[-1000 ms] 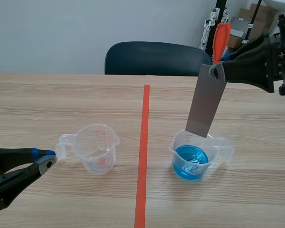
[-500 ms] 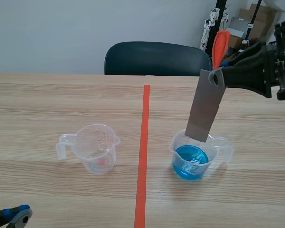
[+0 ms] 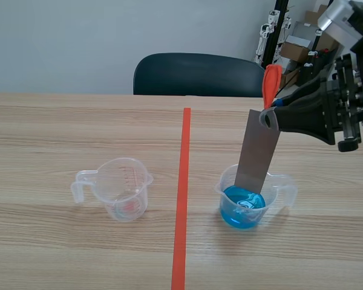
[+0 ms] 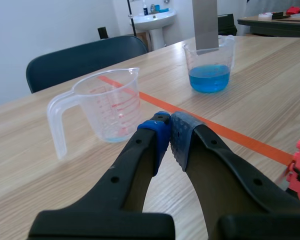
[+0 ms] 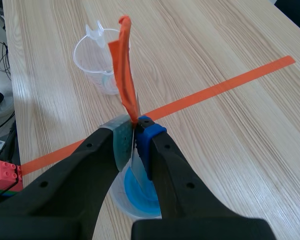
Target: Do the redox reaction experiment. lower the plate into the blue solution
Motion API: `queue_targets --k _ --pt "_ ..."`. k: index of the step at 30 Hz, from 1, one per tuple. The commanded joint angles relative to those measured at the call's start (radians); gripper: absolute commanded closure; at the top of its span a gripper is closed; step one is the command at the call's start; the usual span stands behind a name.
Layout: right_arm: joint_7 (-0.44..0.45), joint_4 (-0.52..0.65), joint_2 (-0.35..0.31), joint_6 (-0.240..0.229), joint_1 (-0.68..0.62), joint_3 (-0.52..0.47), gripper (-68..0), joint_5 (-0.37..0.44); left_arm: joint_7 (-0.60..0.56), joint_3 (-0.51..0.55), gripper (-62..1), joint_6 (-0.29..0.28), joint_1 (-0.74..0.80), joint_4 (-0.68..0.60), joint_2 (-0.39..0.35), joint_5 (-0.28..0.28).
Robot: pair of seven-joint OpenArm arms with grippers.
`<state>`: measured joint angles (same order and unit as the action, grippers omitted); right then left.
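Now my right gripper (image 3: 269,118) is clamped on the top edge of the grey plate (image 3: 257,154); in the right wrist view the two pads (image 5: 121,140) press on the thin metal from both sides, and an orange ribbon (image 5: 126,75) stands up from the same place. The plate hangs down from the gripper with its long axis almost upright, only the top leaning a little toward the right arm. Its lower edge is already inside the rim of the clear beaker (image 3: 225,188), and the blue solution (image 3: 239,211) lies straight under it. From the left wrist view I judge that the edge is just above the liquid and not yet wet, but I cannot be fully sure. So the coming move is, I think, a straight descent along the plate's own axis, and I must keep the edge away from the beaker wall. The left gripper (image 4: 166,131) has its fingers together on nothing, low over the table near the empty measuring cup (image 3: 124,187), on the other side of the red tape line (image 3: 183,181), well apart from the beaker.
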<state>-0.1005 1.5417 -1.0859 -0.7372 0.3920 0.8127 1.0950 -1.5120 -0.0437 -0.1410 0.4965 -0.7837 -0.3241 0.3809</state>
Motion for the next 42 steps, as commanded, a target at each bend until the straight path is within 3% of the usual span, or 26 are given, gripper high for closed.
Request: queue_targets --k 1,6,8,10,14,17,19,22,42 --pt "0.018 0.000 -0.002 -0.008 0.014 -0.014 -0.6 -0.003 -0.042 0.005 -4.0 -0.001 -0.018 -0.020 -0.006 0.016" --pt "0.022 -0.021 0.027 -0.008 0.001 -0.014 -0.6 -0.029 -0.042 0.005 -4.3 -0.003 -0.052 -0.021 -0.006 0.158" --pt "0.026 -0.034 0.041 -0.008 -0.002 -0.014 -0.6 -0.052 -0.042 0.005 -7.2 -0.003 -0.060 -0.021 -0.006 0.193" --pt "0.034 -0.050 0.056 -0.008 -0.003 -0.014 -0.6 -0.075 -0.042 0.005 -15.6 -0.003 -0.060 -0.021 -0.006 0.192" --pt "0.066 -0.079 0.080 -0.008 -0.010 -0.014 -0.6 -0.124 -0.042 0.005 -39.3 -0.017 -0.062 -0.022 -0.006 0.185" --pt "0.071 -0.098 0.100 -0.008 -0.011 -0.014 -0.6 -0.152 -0.042 0.005 -56.5 -0.067 -0.065 -0.022 -0.005 0.167" --pt "0.079 -0.117 0.115 -0.008 -0.011 -0.014 -0.6 -0.172 -0.042 0.005 -62.3 -0.119 -0.065 -0.022 -0.003 0.137" --pt "0.106 -0.147 0.132 -0.008 -0.016 -0.014 -0.6 -0.205 -0.042 0.005 -62.3 -0.176 -0.066 -0.023 0.000 0.117" --pt "0.232 -0.174 0.158 -0.008 -0.082 -0.014 -0.6 -0.361 -0.042 -0.001 -62.3 -0.200 -0.095 -0.069 0.013 0.117"
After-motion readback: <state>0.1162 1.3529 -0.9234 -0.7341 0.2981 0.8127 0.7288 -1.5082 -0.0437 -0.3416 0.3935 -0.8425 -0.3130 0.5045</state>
